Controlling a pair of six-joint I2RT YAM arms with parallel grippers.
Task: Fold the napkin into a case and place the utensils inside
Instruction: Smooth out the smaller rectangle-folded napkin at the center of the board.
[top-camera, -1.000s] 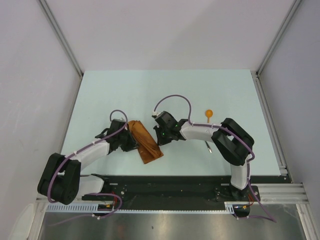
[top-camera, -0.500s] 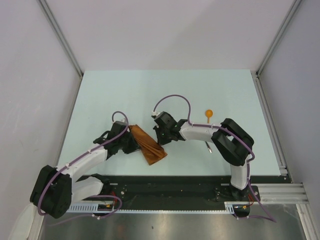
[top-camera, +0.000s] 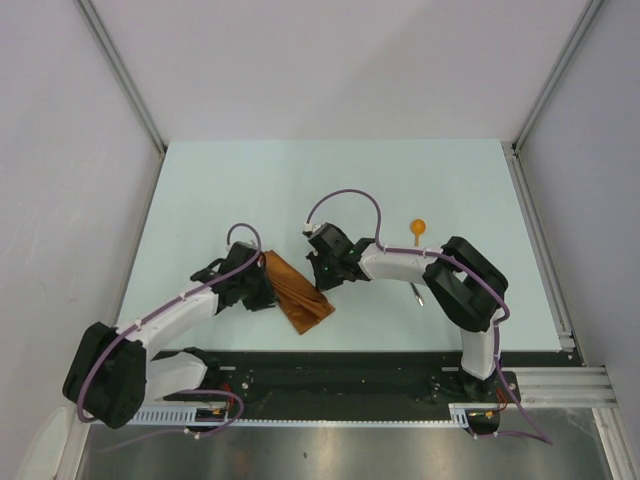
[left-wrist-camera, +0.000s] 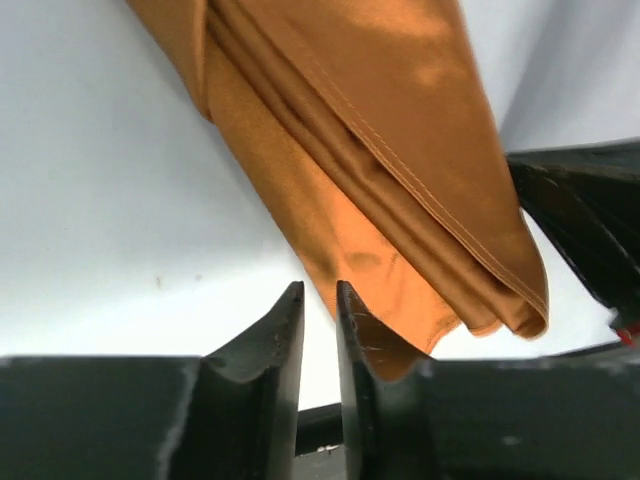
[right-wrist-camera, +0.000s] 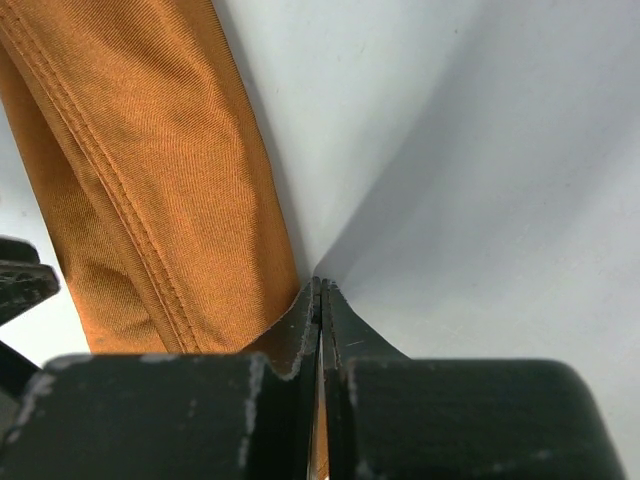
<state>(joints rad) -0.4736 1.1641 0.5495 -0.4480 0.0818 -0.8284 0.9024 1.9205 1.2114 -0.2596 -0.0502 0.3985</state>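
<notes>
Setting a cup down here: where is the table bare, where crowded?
Bare: the pale table's far half beyond both arms, and its left-edge strip. Crowded: the middle, where left gripper and right gripper meet the folded rust-orange cloth napkin, and near the orange-bowled spoon.

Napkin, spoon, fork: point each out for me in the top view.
napkin (top-camera: 293, 293), top view, middle of the folded cloth.
spoon (top-camera: 418, 227), top view, its round orange bowl.
fork (top-camera: 418, 294), top view, the short thin stretch that shows.
</notes>
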